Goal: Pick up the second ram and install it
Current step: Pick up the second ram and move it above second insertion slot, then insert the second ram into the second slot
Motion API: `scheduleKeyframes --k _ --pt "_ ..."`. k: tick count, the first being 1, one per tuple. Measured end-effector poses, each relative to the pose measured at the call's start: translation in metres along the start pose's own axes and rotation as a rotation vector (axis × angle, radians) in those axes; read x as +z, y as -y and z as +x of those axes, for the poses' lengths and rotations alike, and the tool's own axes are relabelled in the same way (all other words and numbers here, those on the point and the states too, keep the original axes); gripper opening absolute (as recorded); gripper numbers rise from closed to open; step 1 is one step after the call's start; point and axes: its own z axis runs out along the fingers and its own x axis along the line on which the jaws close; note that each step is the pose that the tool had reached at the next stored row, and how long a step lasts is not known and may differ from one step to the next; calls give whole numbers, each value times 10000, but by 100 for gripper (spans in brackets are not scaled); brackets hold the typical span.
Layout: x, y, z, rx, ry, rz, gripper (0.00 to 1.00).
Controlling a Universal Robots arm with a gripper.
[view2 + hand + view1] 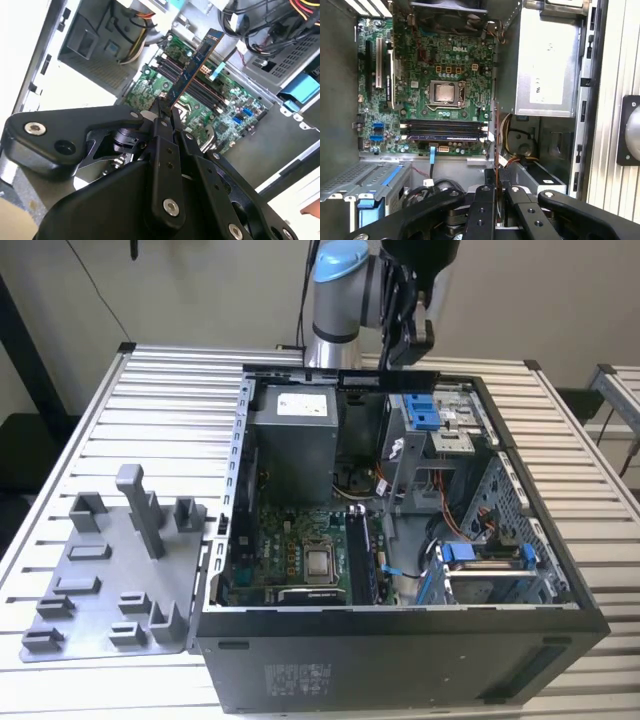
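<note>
Above the open computer case [400, 660], towards the bench's [150, 390] far edge, the claw [166, 110] is closed narrowly on the second ram [197, 62], pinching its flat faces. The stick hangs clear of the motherboard [445, 75]. I judge it light, stiff and thin, brittle if bent, and best gripped by the bare board, away from the contacts.

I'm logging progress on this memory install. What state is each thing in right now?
second ram: gripped, in the air, not seated in the memory slots.
tool: shut on the second ram.
computer case: lying on its side, side panel off, open.
processor socket: uncovered, no cooler on it.
</note>
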Motion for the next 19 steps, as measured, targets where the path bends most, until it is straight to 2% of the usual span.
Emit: scheduleKeyframes --k 5,19 --pt "15 3 -101 -1 143 4 14" --pt "13 5 -80 2 145 3 14"
